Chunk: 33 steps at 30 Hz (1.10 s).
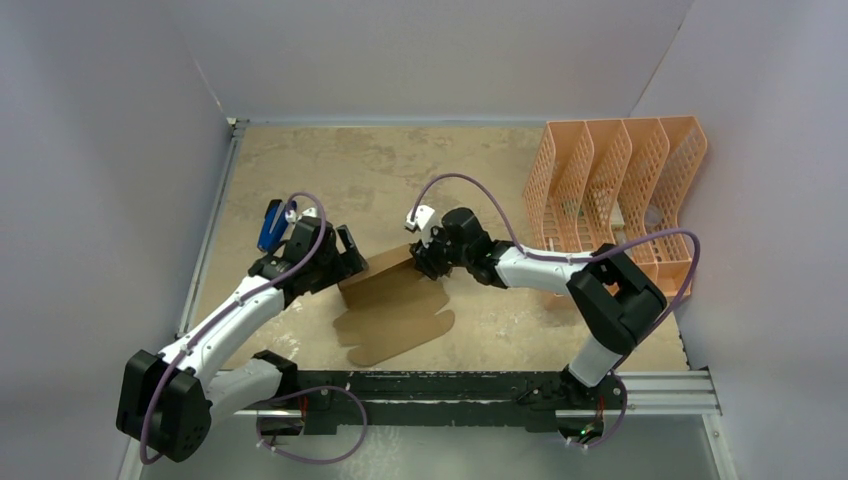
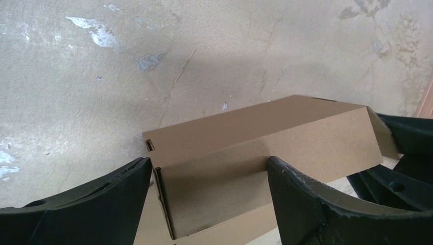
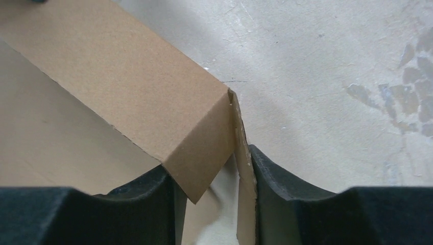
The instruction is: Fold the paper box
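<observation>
Paper box [image 1: 395, 305] lies partly folded near the middle of the table [image 1: 400, 170], just below centre in the overhead view, between the two arms. Its far long side stands up as a wall. The rest of the brown sheet, with its rounded tabs, lies flat toward the bottom of the frame.

The left pincer [image 1: 345, 255] is at the left end of the raised wall. In its own wrist view the fingers [image 2: 102, 199] are spread wide. One tip is by the slotted end corner of the wall and the other is in front of the wall's inner face. It pinches nothing, and I cannot tell whether either tip touches the cardboard.

The right pincer [image 1: 425, 262] is at the right end of the wall. In its wrist view the fingers [image 3: 275, 194] are partly drawn together around the end corner. The one on the right of the frame is against a thin flap seen edge-on, and the one on the left meets the folded end flap. A gap remains between the two flaps, so I cannot tell whether this is a true pinch.

A peach plastic file organizer [image 1: 610, 190] stands at the upper right of the table, well apart from the box.
</observation>
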{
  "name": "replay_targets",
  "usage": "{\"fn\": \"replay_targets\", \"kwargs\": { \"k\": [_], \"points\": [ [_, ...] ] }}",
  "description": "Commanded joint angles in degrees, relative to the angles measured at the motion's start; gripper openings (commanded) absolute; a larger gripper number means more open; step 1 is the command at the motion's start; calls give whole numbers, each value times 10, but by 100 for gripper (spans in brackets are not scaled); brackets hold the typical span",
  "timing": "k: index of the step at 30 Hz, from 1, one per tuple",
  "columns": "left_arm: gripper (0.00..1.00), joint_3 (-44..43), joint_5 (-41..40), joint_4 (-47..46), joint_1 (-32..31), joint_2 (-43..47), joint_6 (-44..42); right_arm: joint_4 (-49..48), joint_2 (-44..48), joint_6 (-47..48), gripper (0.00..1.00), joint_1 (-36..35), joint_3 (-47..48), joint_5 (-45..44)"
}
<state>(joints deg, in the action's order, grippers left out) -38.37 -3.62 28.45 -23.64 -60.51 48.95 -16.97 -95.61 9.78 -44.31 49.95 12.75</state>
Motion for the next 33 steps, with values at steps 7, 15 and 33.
{"fn": "replay_targets", "kwargs": {
  "k": [7,15,33],
  "points": [
    [82,14,-3,-70,-2,5,39,-24,4,-153,41,-9,44,56],
    [81,25,-16,-101,-2,0,58,-19,-4,-226,49,-9,53,60],
    [81,25,-63,-100,-2,2,28,140,-19,-194,60,0,123,-38]
  ]
}}
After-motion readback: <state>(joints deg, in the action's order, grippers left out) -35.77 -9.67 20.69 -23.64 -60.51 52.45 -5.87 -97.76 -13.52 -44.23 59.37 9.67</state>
